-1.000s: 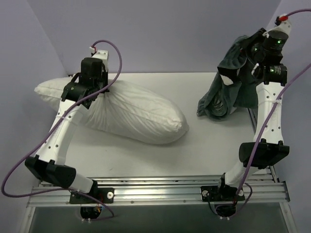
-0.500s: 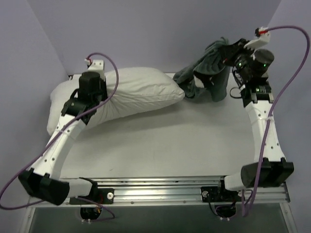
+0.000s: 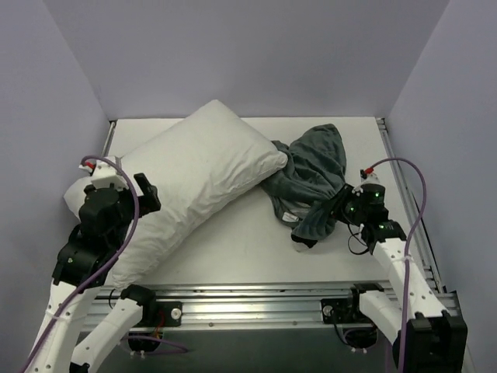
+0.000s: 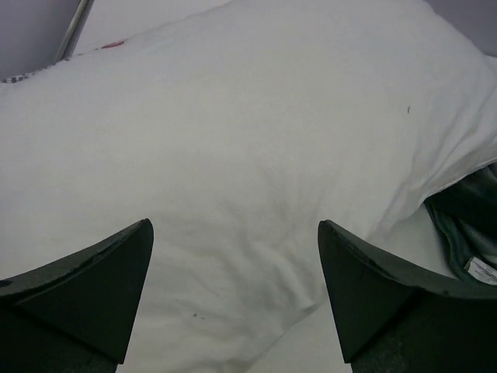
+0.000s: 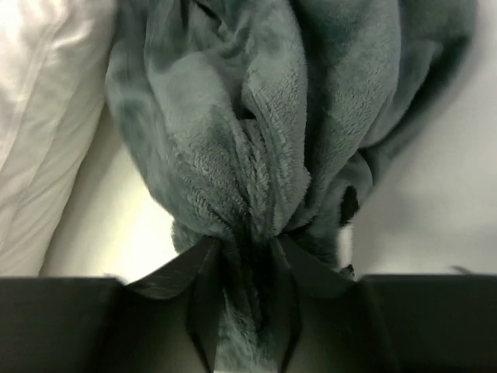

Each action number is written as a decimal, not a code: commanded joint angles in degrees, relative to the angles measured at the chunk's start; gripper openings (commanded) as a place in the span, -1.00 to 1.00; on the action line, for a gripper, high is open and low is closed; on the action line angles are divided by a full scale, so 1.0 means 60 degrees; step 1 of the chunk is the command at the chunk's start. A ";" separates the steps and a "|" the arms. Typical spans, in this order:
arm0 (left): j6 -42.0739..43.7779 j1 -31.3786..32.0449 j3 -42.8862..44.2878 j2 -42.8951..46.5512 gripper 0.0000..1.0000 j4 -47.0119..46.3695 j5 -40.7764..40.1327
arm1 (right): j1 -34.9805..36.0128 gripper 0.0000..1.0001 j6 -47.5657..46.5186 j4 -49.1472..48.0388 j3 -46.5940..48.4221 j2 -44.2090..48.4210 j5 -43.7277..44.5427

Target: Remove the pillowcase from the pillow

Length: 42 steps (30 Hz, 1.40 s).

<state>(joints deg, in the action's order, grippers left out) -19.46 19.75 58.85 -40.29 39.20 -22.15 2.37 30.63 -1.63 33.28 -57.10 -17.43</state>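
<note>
The white pillow lies bare and slantwise across the table's left half, also filling the left wrist view. My left gripper hovers over its near-left end, open, the fingers wide apart with nothing between them. The pillowcase is a grey-green heap on the table right of the pillow, touching the pillow's far corner; no zebra side shows. My right gripper is shut on a bunched fold at the heap's near-right edge, and the plush cloth is pinched between the fingers.
The white table is bounded by purple walls at the back and both sides. A metal rail with the arm bases runs along the near edge. The pillow's edge shows at the left of the right wrist view.
My left gripper has opened and let go of the pillow, which now lies slantwise. The left arm drew back toward the near left. The right arm came down with the pillowcase onto the table.
</note>
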 commanded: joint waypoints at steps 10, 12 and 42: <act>0.0416 -0.0054 0.1865 0.0666 0.88 0.1581 -0.0526 | 0.0059 0.41 -0.0285 0.3932 0.1409 0.1916 -0.0128; 0.0533 -0.0054 0.2217 0.0637 0.88 0.1713 -0.0600 | 0.0059 0.51 -0.0475 0.4108 0.2285 0.1827 0.0413; 0.2818 0.0356 0.5061 0.2202 0.88 0.1218 -0.3515 | 0.1333 1.00 -0.3596 0.4624 0.8165 0.3421 0.8325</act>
<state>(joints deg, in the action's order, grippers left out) -4.93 21.39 90.30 -28.77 51.31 -40.01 9.45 12.19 30.09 82.72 -37.67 28.05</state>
